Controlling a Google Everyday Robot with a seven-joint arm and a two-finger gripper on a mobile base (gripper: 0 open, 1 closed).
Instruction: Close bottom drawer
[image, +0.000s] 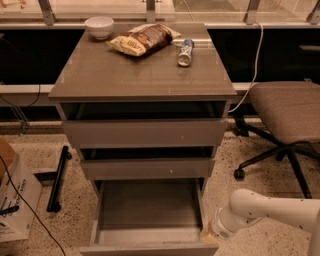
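1. Camera view: the bottom drawer is seen pulled far out of the desk. Its bare floor is exposed and its front panel is cut by the lower picture edge. Closing is judged not yet begun.
2. The middle drawer and top drawer are each left slightly out, with a dark gap shown above each front.
3. The claw is found low, just beside the bottom drawer's right front corner, on a white arm entering from the right. Contact with the drawer cannot be confirmed, and whether the claw is apart or together cannot be told.
4. This low placement at the corner is judged to be a set-up for a push on the handleless front, back toward the desk.
5. A push this far off-centre is judged likely to skew the drawer on its rails.
6. A bowl, snack bag and tipped can are kept at the desktop's rear, well apart from the claw.
7. A chair is seen near the arm on the right, and a cardboard box at the left.
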